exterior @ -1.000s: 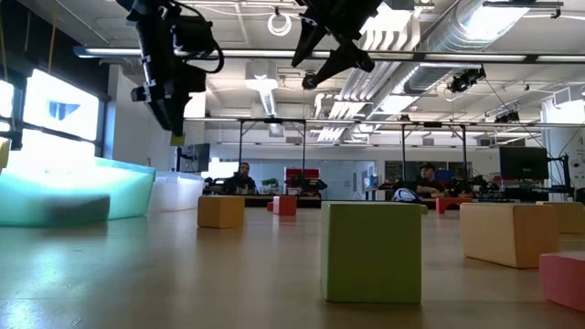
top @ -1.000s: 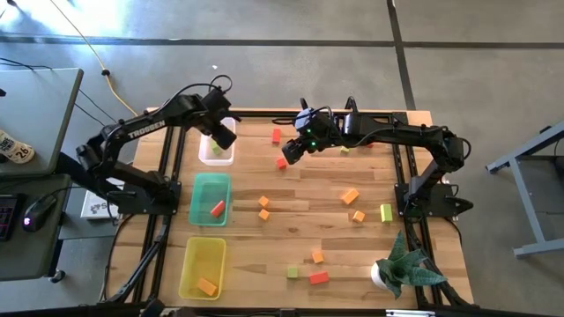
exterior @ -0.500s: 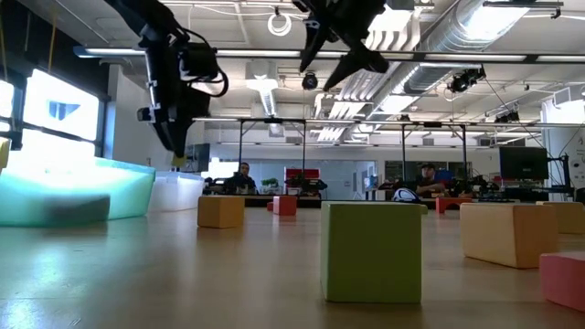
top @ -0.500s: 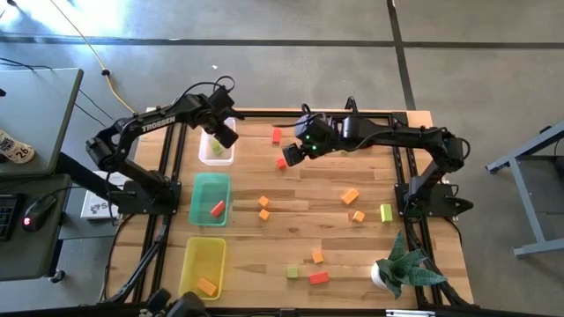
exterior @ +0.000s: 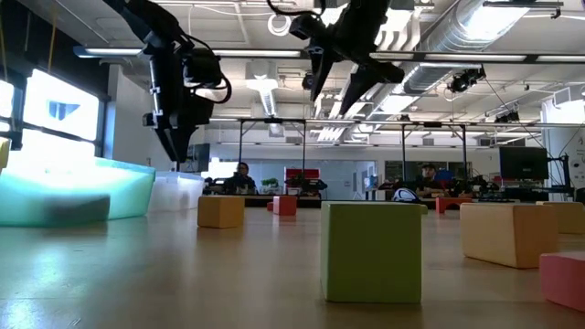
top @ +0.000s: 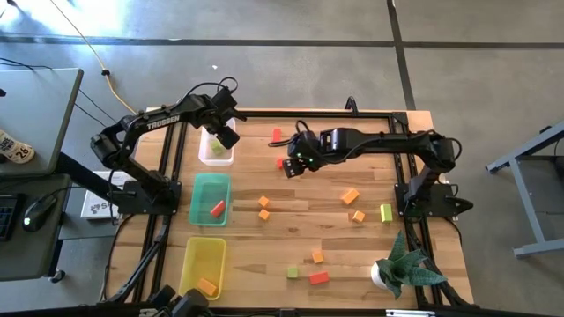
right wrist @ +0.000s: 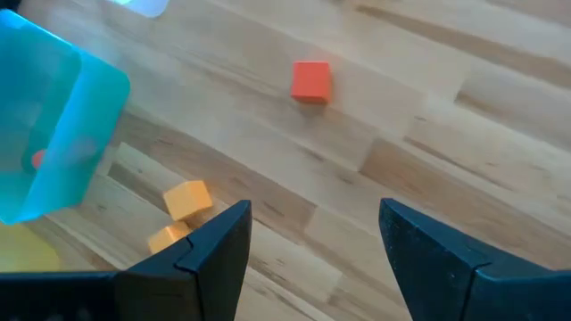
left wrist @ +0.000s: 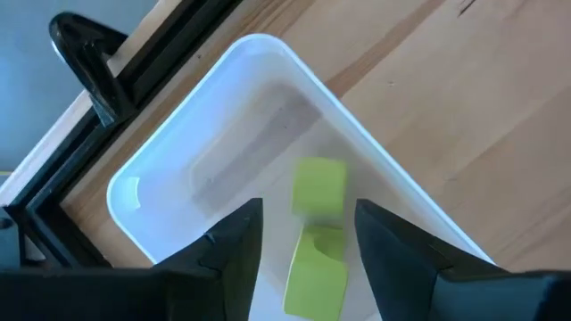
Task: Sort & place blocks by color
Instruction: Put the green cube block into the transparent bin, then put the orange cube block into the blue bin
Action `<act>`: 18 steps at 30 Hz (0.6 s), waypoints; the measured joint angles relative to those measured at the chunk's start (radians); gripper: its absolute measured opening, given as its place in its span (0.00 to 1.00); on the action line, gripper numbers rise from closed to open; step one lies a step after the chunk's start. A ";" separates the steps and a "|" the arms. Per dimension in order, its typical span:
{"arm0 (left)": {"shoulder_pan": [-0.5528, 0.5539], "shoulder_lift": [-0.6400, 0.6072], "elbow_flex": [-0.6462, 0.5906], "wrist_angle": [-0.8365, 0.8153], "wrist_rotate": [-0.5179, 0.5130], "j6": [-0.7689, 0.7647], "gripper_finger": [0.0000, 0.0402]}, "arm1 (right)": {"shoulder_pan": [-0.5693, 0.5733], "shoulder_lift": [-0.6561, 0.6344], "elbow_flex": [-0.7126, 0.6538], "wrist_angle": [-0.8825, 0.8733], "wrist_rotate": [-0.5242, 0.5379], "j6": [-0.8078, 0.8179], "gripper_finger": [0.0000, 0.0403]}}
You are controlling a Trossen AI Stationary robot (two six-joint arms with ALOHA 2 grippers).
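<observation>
— From above, what changed?
— My left hand (top: pixel 226 136) hangs over the clear tray (top: pixel 216 157) at the far left of the surface (top: pixel 335 229); a second ago its fingers were near together, now they stand apart. My right hand (top: pixel 293 165) has come down and toward the front, close by a red block (top: pixel 280 163)

— And level with the surface?
— Both hands ride high, nothing between either pair of fingers; a yellow-green cube (exterior: pixel 370 251) sits nearest the lens

— Left wrist?
— Two yellow-green blocks (left wrist: pixel 318 189) lie in the clear tray, just beyond my parted fingers (left wrist: pixel 234 239). I judge that drop done

— Right wrist?
— Fingers (right wrist: pixel 214 241) wide apart, empty. The red block (right wrist: pixel 311 80) lies ahead, orange ones (right wrist: pixel 188 198) nearer. Red looks like my next pick
</observation>
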 joint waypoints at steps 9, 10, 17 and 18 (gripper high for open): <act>0.007 0.000 0.005 -0.004 -0.008 0.008 0.47 | -0.001 0.048 0.000 0.068 0.021 -0.026 0.58; 0.007 0.000 0.011 -0.004 -0.008 0.008 0.47 | -0.001 0.050 0.000 0.088 0.040 -0.052 0.58; 0.006 0.000 0.070 -0.017 0.008 0.008 0.46 | -0.011 0.081 0.000 0.241 0.205 -0.201 0.58; 0.006 0.000 0.082 -0.026 0.009 0.008 0.46 | -0.016 0.089 0.000 0.254 0.206 -0.206 0.58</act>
